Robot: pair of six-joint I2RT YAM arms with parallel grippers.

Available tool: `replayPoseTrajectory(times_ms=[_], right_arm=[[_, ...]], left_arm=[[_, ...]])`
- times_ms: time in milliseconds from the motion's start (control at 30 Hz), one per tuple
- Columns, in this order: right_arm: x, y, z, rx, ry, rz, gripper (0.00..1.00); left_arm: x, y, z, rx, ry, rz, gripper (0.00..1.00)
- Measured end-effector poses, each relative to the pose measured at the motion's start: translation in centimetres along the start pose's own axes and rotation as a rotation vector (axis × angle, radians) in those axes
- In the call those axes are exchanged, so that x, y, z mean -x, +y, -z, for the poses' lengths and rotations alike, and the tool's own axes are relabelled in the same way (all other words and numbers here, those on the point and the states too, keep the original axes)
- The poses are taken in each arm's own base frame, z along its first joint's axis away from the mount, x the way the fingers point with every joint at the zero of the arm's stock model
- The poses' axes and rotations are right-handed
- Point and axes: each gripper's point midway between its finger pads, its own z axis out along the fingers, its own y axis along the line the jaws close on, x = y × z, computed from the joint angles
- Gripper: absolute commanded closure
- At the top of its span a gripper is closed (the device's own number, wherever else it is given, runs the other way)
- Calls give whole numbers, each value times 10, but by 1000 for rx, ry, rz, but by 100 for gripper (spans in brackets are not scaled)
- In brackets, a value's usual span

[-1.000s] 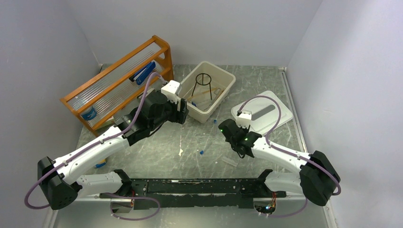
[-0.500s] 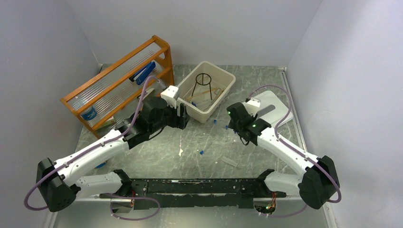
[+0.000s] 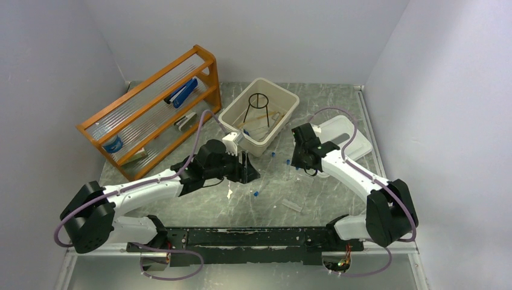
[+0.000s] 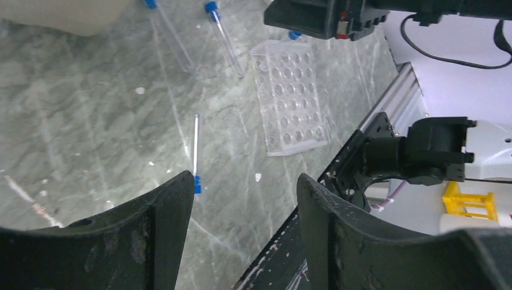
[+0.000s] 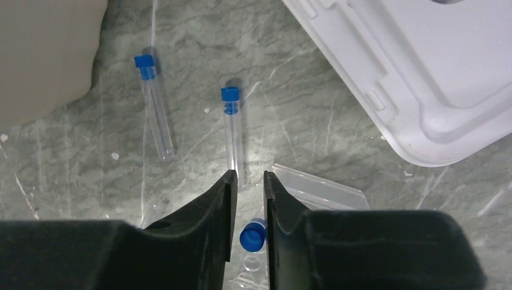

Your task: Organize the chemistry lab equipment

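Two blue-capped vials (image 5: 154,109) lie apart but roughly parallel on the grey marbled table (image 3: 272,184), caps toward the beige tub (image 3: 284,124)

Right gripper (image 5: 247,179) hangs over the lower end of the nearer vial (image 5: 232,136), in the stretch of table between the tub and the white lid (image 5: 422,78). Jaws nearly closed, only a narrow slit between them. A separate blue cap (image 5: 252,234) shows inside that slit, over a corner of the clear well plate (image 4: 287,99). Cannot tell whether the cap is pinched or simply lies beneath the fingers

Left gripper (image 4: 244,184) is raised over the table just in front of the tub's near corner. Jaws spread wide, nothing between them. Below it, in the wrist view, a thin blue-tipped rod (image 4: 195,148) lies flat on the marble. The well plate lies just beyond the rod, also flat, and the two vials are farther off by the tub wall

Black wire ring tripod (image 3: 258,106) stands upright inside the tub, with pale items around its legs too small to make out

Orange rack (image 3: 151,112) stands at the left, its right end almost touching the tub, with clear rods along its tiers and a blue item on the upper one
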Motion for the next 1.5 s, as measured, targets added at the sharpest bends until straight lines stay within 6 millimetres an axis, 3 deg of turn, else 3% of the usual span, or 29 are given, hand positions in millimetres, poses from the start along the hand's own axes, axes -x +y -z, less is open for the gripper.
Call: replayPoseTrajectory(times_ms=[233,933,1267,1367,1500], right_arm=[[-8,4,4,40,41,32,78],[-15,-6,17,40,33,55,74],[-14,-8,22,42,24,54,63],[-9,-6,26,43,20,50,57],[16,6,40,73,-41,31,55]], left_arm=[[-3,-12,-9,-43,-1,4,33],[-4,-9,-10,-27,-3,-1,33],[-5,-5,-10,-10,0,-4,31],[-5,-2,-10,6,-2,-8,29],[-6,6,-11,47,5,-27,27]])
